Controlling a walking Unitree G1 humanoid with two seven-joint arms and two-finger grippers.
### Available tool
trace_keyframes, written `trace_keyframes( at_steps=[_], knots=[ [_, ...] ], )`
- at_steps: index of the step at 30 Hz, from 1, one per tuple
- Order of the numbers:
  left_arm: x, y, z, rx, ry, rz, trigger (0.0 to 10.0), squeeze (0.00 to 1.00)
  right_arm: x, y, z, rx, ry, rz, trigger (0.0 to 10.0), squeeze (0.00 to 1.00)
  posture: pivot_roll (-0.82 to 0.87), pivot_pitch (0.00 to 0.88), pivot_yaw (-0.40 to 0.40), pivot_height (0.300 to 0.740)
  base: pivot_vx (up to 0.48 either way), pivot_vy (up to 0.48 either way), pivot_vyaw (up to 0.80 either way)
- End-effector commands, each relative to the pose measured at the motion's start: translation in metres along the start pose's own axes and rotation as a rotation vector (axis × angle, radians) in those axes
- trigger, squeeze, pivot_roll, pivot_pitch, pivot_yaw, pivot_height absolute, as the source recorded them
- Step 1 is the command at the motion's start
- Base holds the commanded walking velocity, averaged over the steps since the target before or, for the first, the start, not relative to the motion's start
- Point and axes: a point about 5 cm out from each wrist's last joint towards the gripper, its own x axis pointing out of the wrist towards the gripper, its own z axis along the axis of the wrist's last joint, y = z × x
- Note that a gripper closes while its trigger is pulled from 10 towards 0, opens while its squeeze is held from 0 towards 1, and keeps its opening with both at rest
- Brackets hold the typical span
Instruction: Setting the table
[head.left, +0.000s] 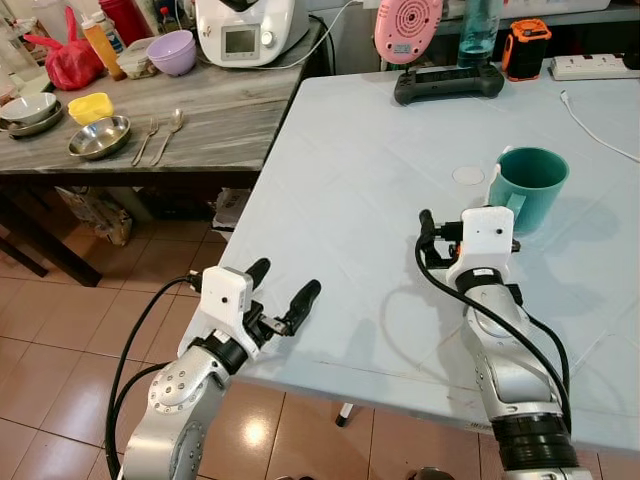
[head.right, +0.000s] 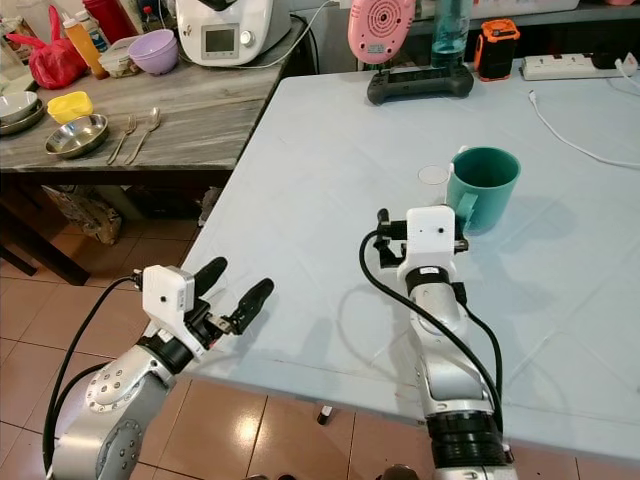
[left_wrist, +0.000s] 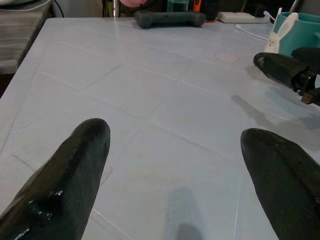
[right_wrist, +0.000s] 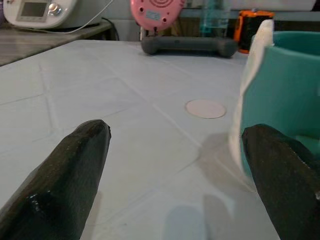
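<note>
Teal mug (head.left: 532, 187): set upright on the pale blue table (head.left: 360, 200), toward its right side, roughly midway between near and far edges; a teal handle (right_wrist: 252, 95) is seen on the side facing the robot; a faint round mark (head.left: 467, 175) is noted on the tabletop just beside it

Right pincer (right_wrist: 175, 165): held low over the table, just short of the mug, fingers spread apart with nothing between them; one fingertip (right_wrist: 280, 170) is placed close beside the mug's handle, whether touching cannot be told

Left pincer (head.left: 282, 293): held at the table's near left edge, fingers parted and empty, pointed across the tabletop

Far edge of the pale blue table: a dark game controller (head.left: 448, 82), a pink round fan (head.left: 408, 28), a teal bottle (head.left: 479, 35), an orange and black box (head.left: 527, 48) and a white power strip (head.left: 595, 66) are lined up; a white cable (head.left: 595, 130) is trailed from there along the right side

Second table (head.left: 220, 120), wood-grained, set against the left edge of the first: a fork (head.left: 146, 139) and a spoon (head.left: 170, 130) are laid side by side near its front edge; a steel bowl (head.left: 98, 137), a yellow dish (head.left: 90, 107) and stacked steel plates (head.left: 30, 112) are grouped to their left; a purple bowl (head.left: 172, 52), a sauce bottle (head.left: 100, 45), a red bag (head.left: 68, 62) and a white kitchen machine (head.left: 248, 30) are ranged along its far edge

Floor (head.left: 60, 340): terracotta tiles
</note>
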Motion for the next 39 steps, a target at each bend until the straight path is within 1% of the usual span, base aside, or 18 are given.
trace_keyframes(
  at_steps=[1, 8, 13, 17, 21, 22, 24, 26, 27, 30, 33, 35, 36, 37, 39],
  knots=[
    [-0.003, 0.004, 0.003, 0.014, 0.004, 0.004, 10.0, 0.0, -0.002, 0.001, 0.002, -0.001, -0.007, -0.007, 10.0, 0.0, -0.14, 0.108, 0.2, 0.74, 0.0, 0.0, 0.0],
    [-0.002, 0.003, 0.003, 0.01, 0.003, -0.004, 10.0, 0.0, -0.004, -0.006, 0.0, -0.02, 0.0, -0.026, 10.0, 0.0, -0.14, 0.109, 0.201, 0.74, 0.0, 0.0, 0.0],
    [-0.004, -0.001, 0.004, -0.022, 0.019, -0.086, 10.0, 0.0, -0.005, -0.014, -0.001, -0.049, 0.005, -0.049, 10.0, 0.0, -0.14, 0.11, 0.199, 0.74, 0.0, 0.0, 0.0],
    [-0.005, 0.003, 0.005, -0.018, 0.022, -0.084, 10.0, 0.0, -0.006, -0.019, -0.002, -0.059, 0.012, -0.062, 10.0, 0.0, -0.15, 0.111, 0.197, 0.74, 0.0, 0.0, 0.0],
    [-0.005, 0.002, 0.004, -0.023, 0.023, -0.087, 10.0, 0.0, -0.007, -0.019, -0.002, -0.061, 0.01, -0.057, 10.0, 0.0, -0.15, 0.111, 0.197, 0.74, 0.0, 0.0, 0.0],
    [-0.004, -0.001, 0.004, -0.048, 0.023, -0.103, 10.0, 0.0, -0.008, -0.016, 0.0, -0.062, 0.001, -0.044, 10.0, 0.0, -0.15, 0.112, 0.196, 0.74, 0.0, 0.0, 0.0],
    [-0.005, -0.004, 0.004, -0.06, 0.034, -0.135, 10.0, 0.0, -0.009, -0.012, 0.003, -0.067, -0.013, -0.023, 10.0, 0.0, -0.15, 0.113, 0.194, 0.74, 0.0, 0.0, 0.0],
    [-0.005, -0.006, 0.004, -0.059, 0.039, -0.149, 10.0, 0.0, -0.011, -0.01, 0.005, -0.074, -0.024, -0.01, 10.0, 0.0, -0.15, 0.114, 0.193, 0.74, 0.0, 0.0, 0.0],
    [-0.006, -0.005, 0.004, -0.057, 0.042, -0.151, 10.0, 0.0, -0.014, -0.006, 0.01, -0.094, -0.048, 0.011, 10.0, 0.0, -0.16, 0.117, 0.191, 0.74, 0.0, 0.0, 0.0],
    [-0.007, -0.003, 0.004, -0.055, 0.043, -0.148, 10.0, 0.0, -0.018, -0.004, 0.013, -0.106, -0.064, 0.021, 10.0, 0.0, -0.16, 0.118, 0.19, 0.74, 0.0, 0.0, 0.0],
    [-0.007, -0.001, 0.005, -0.061, 0.037, -0.138, 10.0, 0.0, -0.025, -0.007, 0.022, -0.139, -0.095, 0.001, 10.0, 0.0, -0.16, 0.122, 0.187, 0.74, 0.0, 0.0, 0.0],
    [-0.007, -0.001, 0.006, -0.063, 0.037, -0.138, 10.0, 0.0, -0.027, -0.008, 0.024, -0.15, -0.103, -0.002, 10.0, 0.0, -0.16, 0.123, 0.187, 0.74, 0.0, 0.0, 0.0],
    [-0.007, -0.002, 0.005, -0.078, 0.04, -0.152, 10.0, 0.0, -0.03, -0.012, 0.026, -0.164, -0.111, -0.016, 10.0, 0.0, -0.16, 0.123, 0.187, 0.74, 0.0, 0.0, 0.0],
    [-0.007, -0.003, 0.005, -0.082, 0.041, -0.157, 10.0, 0.0, -0.031, -0.013, 0.027, -0.172, -0.114, -0.021, 10.0, 0.0, -0.16, 0.126, 0.187, 0.74, 0.0, 0.0, 0.0],
    [-0.006, -0.004, 0.006, -0.084, 0.04, -0.165, 10.0, 0.0, -0.035, -0.021, 0.028, -0.197, -0.117, -0.057, 10.0, 0.0, -0.17, 0.128, 0.187, 0.74, 0.0, 0.0, 0.0]
  ],
)
